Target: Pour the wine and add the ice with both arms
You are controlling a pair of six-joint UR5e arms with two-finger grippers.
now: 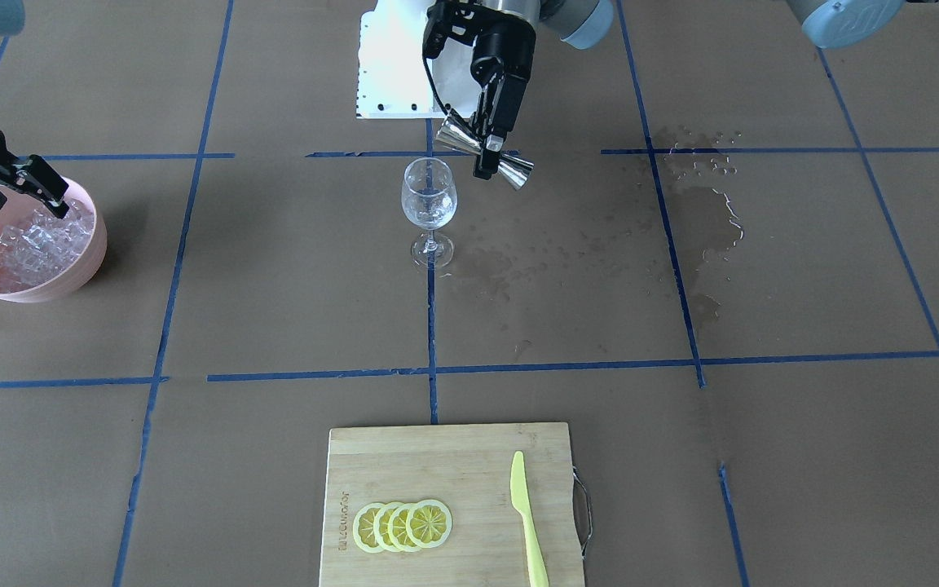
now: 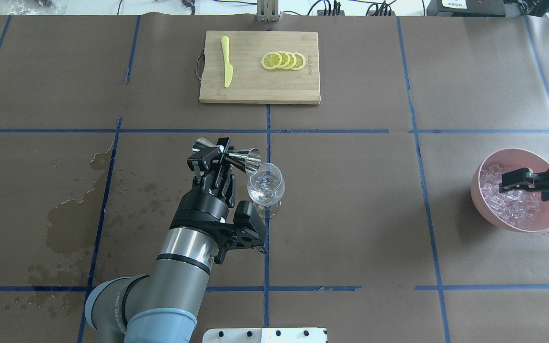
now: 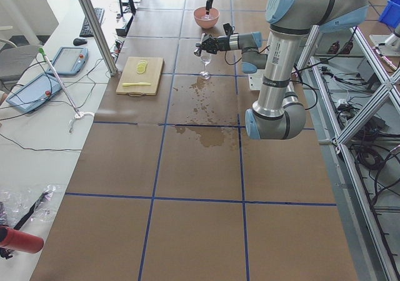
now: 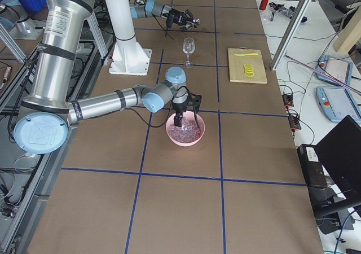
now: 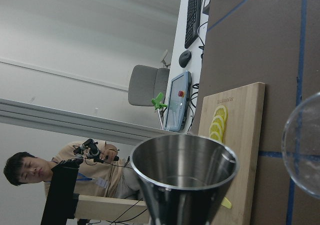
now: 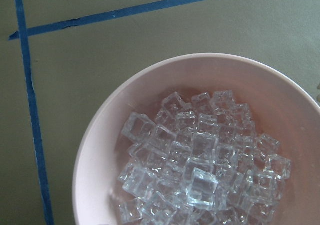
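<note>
My left gripper (image 1: 487,152) (image 2: 221,148) is shut on a steel double-cone jigger (image 1: 512,169) (image 2: 246,158) (image 5: 185,175). It holds the jigger tilted, with its mouth over the rim of a clear stemmed glass (image 1: 429,196) (image 2: 266,186) standing mid-table. A little clear ice (image 1: 427,215) sits low in the glass. My right gripper (image 1: 25,200) (image 2: 527,188) is open and empty, just above the ice (image 1: 33,244) (image 2: 517,209) (image 6: 200,170). The ice is heaped in a pink bowl (image 1: 70,281) (image 2: 486,169) (image 6: 100,135).
A wooden cutting board (image 1: 453,456) (image 2: 255,90) with lemon slices (image 1: 402,526) and a yellow knife (image 1: 526,514) lies across the table from me. A wet spill (image 1: 706,212) (image 2: 74,219) darkens the paper on my left. The white base block (image 1: 392,65) is on my side of the glass.
</note>
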